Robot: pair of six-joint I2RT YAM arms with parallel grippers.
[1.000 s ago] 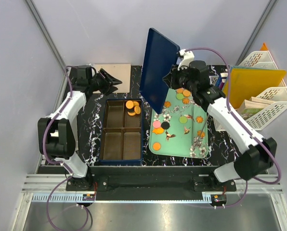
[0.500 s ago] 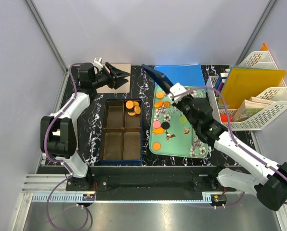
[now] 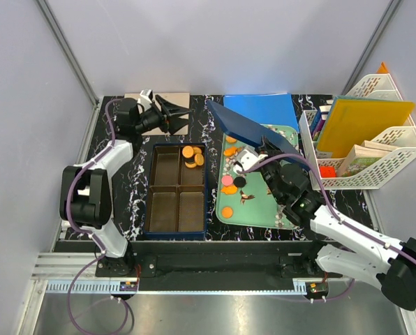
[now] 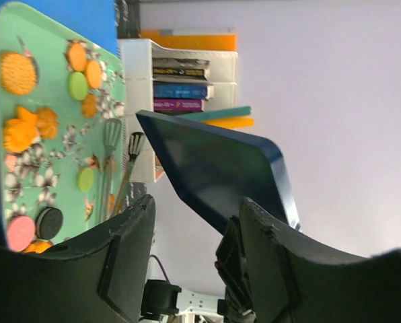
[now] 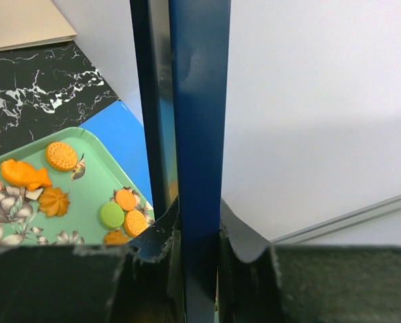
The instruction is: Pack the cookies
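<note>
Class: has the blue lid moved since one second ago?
Yes. The lid has tipped from upright to slanting high above the far end of the tray.

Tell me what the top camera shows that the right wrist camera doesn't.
Only the top view: the blue compartment box, orange cookies in its far right compartment, the open left gripper and the white file rack. Only the right wrist: a close look at the right gripper pinching the edge of the dark blue lid. Both: that lid, the mint-green tray and the loose cookies on it.
</note>
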